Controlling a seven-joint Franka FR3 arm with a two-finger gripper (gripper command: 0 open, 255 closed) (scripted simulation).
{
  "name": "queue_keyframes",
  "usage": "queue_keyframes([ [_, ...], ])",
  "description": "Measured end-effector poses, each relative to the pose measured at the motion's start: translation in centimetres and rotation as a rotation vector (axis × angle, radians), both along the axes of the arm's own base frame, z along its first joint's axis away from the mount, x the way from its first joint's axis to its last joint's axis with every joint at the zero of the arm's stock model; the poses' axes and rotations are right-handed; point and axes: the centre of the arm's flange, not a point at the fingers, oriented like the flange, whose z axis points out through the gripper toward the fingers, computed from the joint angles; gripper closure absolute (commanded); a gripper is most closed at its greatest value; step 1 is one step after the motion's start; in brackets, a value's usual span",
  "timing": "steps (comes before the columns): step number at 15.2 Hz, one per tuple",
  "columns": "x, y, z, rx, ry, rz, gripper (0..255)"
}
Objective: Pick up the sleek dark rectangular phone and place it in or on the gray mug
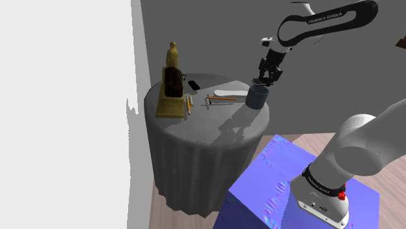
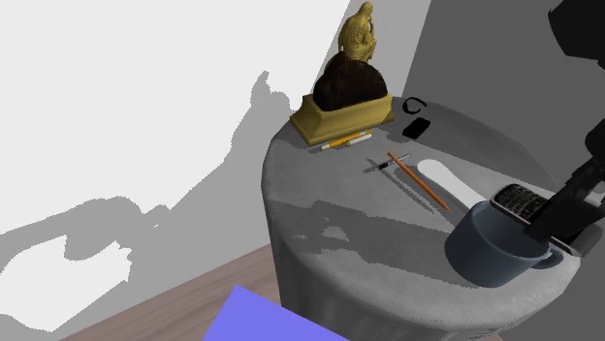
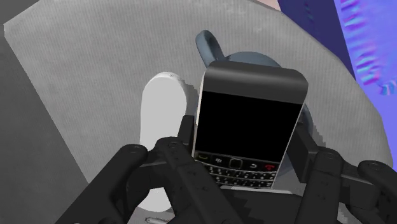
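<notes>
Blue stand [image 1: 273, 188] in the foreground of the shoulder view, with the white arm reaching from it over a round, grey-draped worktop [image 2: 339, 203]. The black gripper [image 3: 245, 143] points down at the worktop's near edge; its fingers [image 3: 308, 149] are closed against the two long sides of the phone [image 3: 249, 121], a dark handset with a black screen and a small keypad. The phone is held directly above the mouth of the dark blue-grey mug [image 2: 490, 252]; contact with the rim cannot be judged. Just beyond the mug lies a white oblong object [image 2: 451, 182], then an orange pencil [image 2: 419, 180]. Farther back are a yellow pen [image 2: 344, 141], a small black slab [image 2: 417, 128] and a gold statue [image 2: 354, 68].
</notes>
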Motion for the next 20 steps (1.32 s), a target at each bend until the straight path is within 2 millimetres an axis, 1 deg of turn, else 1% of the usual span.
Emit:
queue_keyframes([
  [5, 0.0, 0.0, -2.4, 0.0, 0.0, 0.0, 255],
  [11, 0.0, -0.1, -2.7, -0.001, -0.003, -0.001, 255],
  [12, 0.1, -0.1, -2.7, 0.0, -0.003, -0.001, 0],
  [18, 0.1, -0.1, -2.8, 0.0, -0.001, 0.0, 0],
  [20, 0.0, -0.2, -1.2, 0.0, -0.002, 0.0, 0],
])
